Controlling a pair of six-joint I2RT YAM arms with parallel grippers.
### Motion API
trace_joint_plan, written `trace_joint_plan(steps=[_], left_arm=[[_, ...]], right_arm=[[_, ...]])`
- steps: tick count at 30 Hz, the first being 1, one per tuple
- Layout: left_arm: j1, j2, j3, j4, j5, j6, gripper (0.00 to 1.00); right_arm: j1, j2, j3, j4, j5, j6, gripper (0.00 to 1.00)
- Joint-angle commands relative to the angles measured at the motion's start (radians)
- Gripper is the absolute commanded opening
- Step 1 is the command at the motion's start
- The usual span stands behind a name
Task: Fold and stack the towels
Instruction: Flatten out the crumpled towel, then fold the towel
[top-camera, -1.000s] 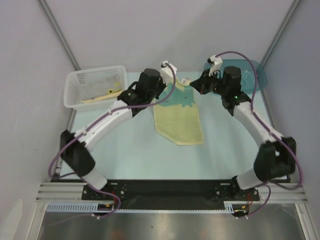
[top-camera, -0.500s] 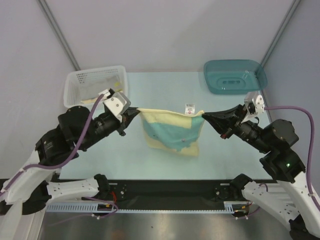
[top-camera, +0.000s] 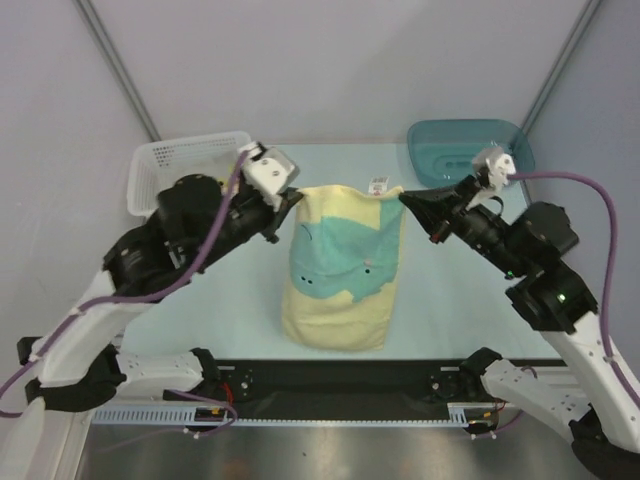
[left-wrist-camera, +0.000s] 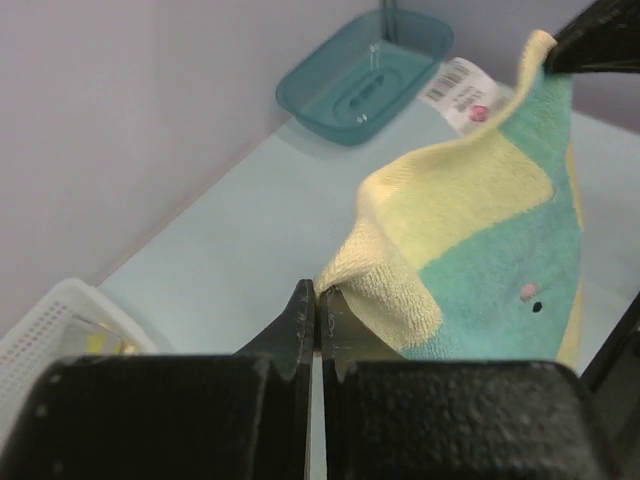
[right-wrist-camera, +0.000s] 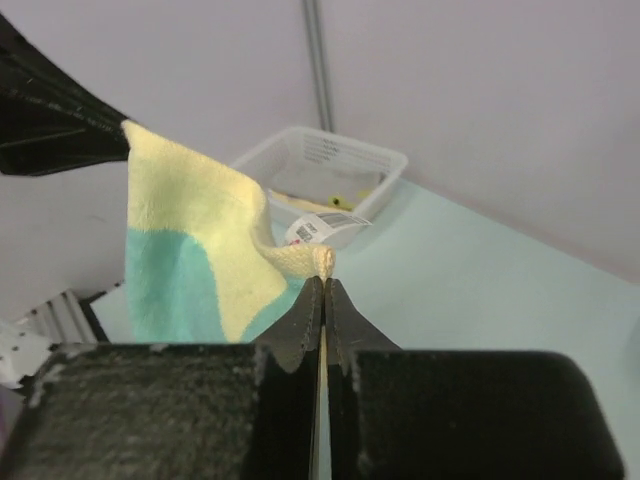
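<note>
A yellow towel (top-camera: 342, 262) with a teal animal print hangs in the air between my two grippers, its lower edge near the table's front. My left gripper (top-camera: 296, 197) is shut on the towel's top left corner, seen in the left wrist view (left-wrist-camera: 318, 290). My right gripper (top-camera: 405, 199) is shut on the top right corner beside the white label (top-camera: 379, 185); the right wrist view (right-wrist-camera: 325, 280) shows the corner pinched at my fingertips. The towel (left-wrist-camera: 480, 250) spreads flat between both grips and also shows in the right wrist view (right-wrist-camera: 200, 250).
A white mesh basket (top-camera: 160, 170) holding something yellowish stands at the back left. A teal plastic tray (top-camera: 455, 150) sits at the back right. Grey walls close in on both sides.
Both grippers have lifted the towel higher and moved it toward the front. The towel now hangs down long and spread, its lower edge near the front of the table.
</note>
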Motion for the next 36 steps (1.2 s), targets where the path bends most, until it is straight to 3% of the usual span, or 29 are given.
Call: trace_joint_plan(steps=[1,4,9,12,17,20,24,28,36], left_arm=[[0.14,0.127,-0.094,0.055,0.094,-0.009,0.01],[0.248,0.239,-0.144,0.126,0.141,-0.014,0.0],[0.337,0.469,-0.092,0.248,0.137,0.081,0.0],[0.405,0.645,0.025,0.302,0.148,0.109,0.0],[0.525,0.95,0.345,0.31,0.165,0.147,0.0],[0.548,1.021,0.434,0.298,0.171,0.199,0.0],[0.554,1.003,0.366,0.311,0.194,0.238,0.0],[0.555,0.911,0.187,0.312,0.315,0.232,0.0],[0.554,0.751,-0.009,0.202,0.56,0.15,0.0]], right_arm=[[-0.095,0.137,-0.045,0.084,0.019,-0.024,0.0],[-0.29,0.226,-0.119,0.242,-0.128,0.055,0.0],[-0.396,0.565,-0.112,0.442,-0.303,0.08,0.0],[-0.407,0.765,-0.064,0.566,-0.323,0.076,0.0],[-0.437,1.001,0.125,0.672,-0.343,0.063,0.0],[-0.451,1.107,0.206,0.677,-0.391,0.056,0.0],[-0.462,1.145,0.174,0.697,-0.417,0.034,0.0],[-0.468,1.13,0.111,0.676,-0.435,0.031,0.0],[-0.459,0.966,-0.123,0.622,-0.419,0.094,0.0]])
